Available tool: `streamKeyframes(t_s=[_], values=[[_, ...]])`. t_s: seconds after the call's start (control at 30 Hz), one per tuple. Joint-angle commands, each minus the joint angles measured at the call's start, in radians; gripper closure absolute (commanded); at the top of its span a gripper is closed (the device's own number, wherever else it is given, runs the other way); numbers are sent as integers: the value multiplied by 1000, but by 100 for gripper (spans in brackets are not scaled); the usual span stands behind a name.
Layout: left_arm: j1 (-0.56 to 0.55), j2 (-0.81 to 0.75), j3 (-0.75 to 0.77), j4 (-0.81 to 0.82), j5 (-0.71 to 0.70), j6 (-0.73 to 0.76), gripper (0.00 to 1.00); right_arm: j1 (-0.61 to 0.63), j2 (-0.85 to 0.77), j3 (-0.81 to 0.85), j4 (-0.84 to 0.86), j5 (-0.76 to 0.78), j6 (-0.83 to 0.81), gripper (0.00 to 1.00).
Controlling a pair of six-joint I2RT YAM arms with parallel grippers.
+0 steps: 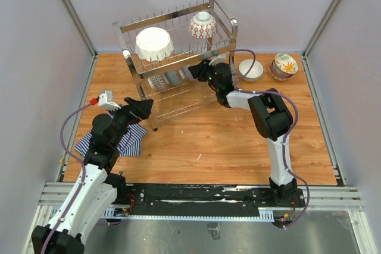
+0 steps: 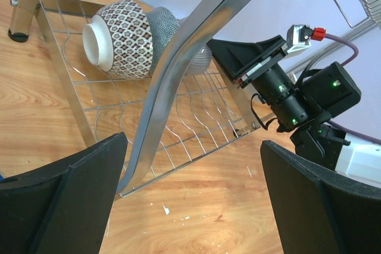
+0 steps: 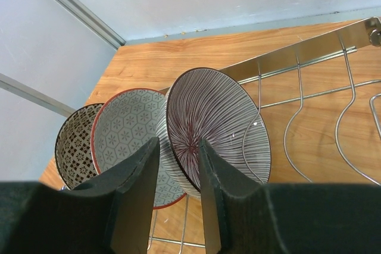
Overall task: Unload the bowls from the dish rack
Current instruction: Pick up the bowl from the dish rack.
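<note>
**Right gripper astride striped bowl's rim, lower tier**

The right gripper [image 3: 178, 171] is partly closed, with one finger on each side of the striped bowl [image 3: 220, 129] at its rim. I cannot tell whether the pads are actually pinching it. A rim grip makes sense here: the bowl stands on edge between the rack [image 1: 181, 57] wires, so the rim is the only part a thin finger can get around.

Just left of that hand, two more bowls stand on edge in the same row, the hex bowl [image 3: 128, 129] and then the dark bowl [image 3: 74, 147]. They sit close together, so the neighbour is likely to get bumped on lift-out.

Above the hand, on the top tier, are the white bowl [image 1: 154, 44] and the red bowl [image 1: 202, 26]. To the hand's right, off the rack on the table [image 1: 226, 141], sit a plain bowl [image 1: 250, 70] and a stack [image 1: 284, 65]. That is probably the drop zone, so the task looks partly done.

The left gripper [image 1: 143, 108] is wide open and holds nothing. It hovers just beside the rack's near leg and points along the lower tier, probably waiting or ready to steady the frame. The cloth [image 1: 128, 141] lies under that arm.

I can read no brand, label or text anywhere.
</note>
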Motion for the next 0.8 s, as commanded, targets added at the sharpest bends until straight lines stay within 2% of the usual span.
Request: streamKeyframes(t_s=[0.0,0.57,0.77], values=[[-7,-10,-10,31,-2,13,0,15,35,-1,-49,-12,20,67],[-6,-13,-18,33,3,13,0,29,32,-43,-22,-8,17,69],[-6,-14,-16,31,2,13,0,28,31,-47,-6,-21,16,76]])
